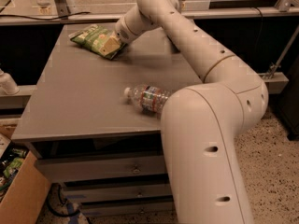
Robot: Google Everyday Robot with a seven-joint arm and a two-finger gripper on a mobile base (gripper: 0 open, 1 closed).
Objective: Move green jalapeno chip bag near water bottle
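The green jalapeno chip bag [92, 37] lies flat at the far left of the grey table [70, 106]. My gripper [112, 45] is at the bag's right end and touches it, with the arm reaching in from the right. The water bottle [148, 97] lies on its side near the middle of the table, white cap pointing left. It is well apart from the bag, nearer the front edge. The bottle's right end is hidden behind my arm's large white shoulder link.
Drawers [135, 170] sit under the table top. A cardboard box [21, 197] with green items stands on the floor at lower left. A white object [7, 83] sits on a ledge at the left. A metal rail [70, 17] runs behind the table.
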